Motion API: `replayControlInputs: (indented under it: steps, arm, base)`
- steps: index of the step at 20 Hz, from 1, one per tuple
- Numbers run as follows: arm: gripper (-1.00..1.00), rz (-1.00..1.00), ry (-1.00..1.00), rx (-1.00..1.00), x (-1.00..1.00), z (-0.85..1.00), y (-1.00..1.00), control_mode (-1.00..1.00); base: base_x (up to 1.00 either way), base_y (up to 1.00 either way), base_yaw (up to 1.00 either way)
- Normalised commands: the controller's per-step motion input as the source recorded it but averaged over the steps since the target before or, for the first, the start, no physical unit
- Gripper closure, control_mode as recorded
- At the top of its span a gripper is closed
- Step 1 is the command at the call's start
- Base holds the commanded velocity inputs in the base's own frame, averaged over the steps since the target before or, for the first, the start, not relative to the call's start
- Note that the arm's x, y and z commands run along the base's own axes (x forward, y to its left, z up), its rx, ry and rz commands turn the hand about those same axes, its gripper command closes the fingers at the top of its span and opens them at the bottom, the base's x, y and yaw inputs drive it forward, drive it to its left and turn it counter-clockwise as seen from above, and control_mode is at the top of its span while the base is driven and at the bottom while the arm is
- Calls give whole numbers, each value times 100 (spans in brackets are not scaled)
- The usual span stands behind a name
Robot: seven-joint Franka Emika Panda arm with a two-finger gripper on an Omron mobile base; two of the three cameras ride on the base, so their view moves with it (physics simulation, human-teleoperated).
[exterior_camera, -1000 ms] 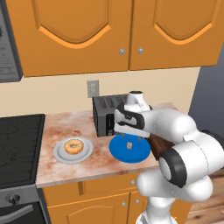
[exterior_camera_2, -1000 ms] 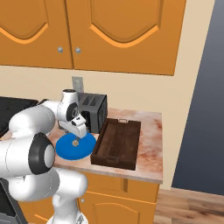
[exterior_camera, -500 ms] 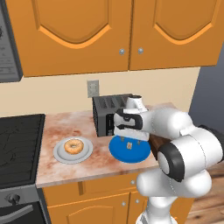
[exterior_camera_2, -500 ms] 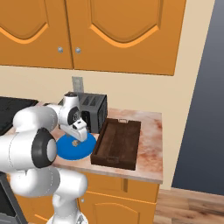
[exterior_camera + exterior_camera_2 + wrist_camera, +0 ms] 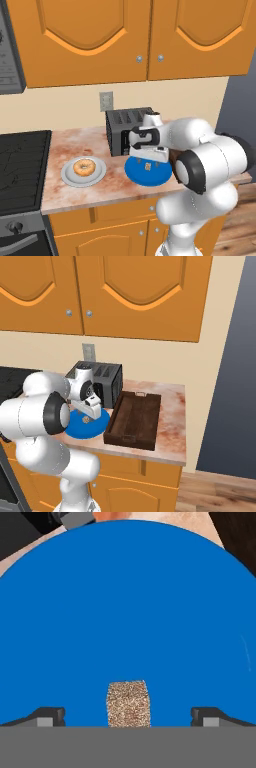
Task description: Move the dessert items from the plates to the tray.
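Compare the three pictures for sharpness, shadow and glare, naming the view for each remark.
Left base view: sharp, flat even light, no glare on the toaster. Right base view: the same, the tray dark inside. Hand view: the pastry cube grainy, the blue plate a flat colour without shine.

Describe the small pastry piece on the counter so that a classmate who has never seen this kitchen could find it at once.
Find the black toaster at the back of the marble counter. Just in front of it lies a bright blue plate, beside a dark wooden tray. The pastry piece is the lone speckled tan cube on that plate, far smaller than the glazed donut on the grey-white plate.
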Motion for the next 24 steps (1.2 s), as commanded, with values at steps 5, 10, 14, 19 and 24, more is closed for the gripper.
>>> replayControlInputs:
  steps: [5,10,14,19,24]
  arm:
    - [-100,0,0,0,16,-15,0,-100]
    - [-100,0,1,0,0,-14,0,-100]
    - [-100,0,0,0,0,-5,0,-100]
    - [-100,0,0,0,-2,0,0,-100]
    - [-100,0,0,0,-7,0,0,-100]
  base:
    - [0,0,0]
    - [0,0,0]
    - [0,0,0]
    - [0,0,0]
    - [0,0,0]
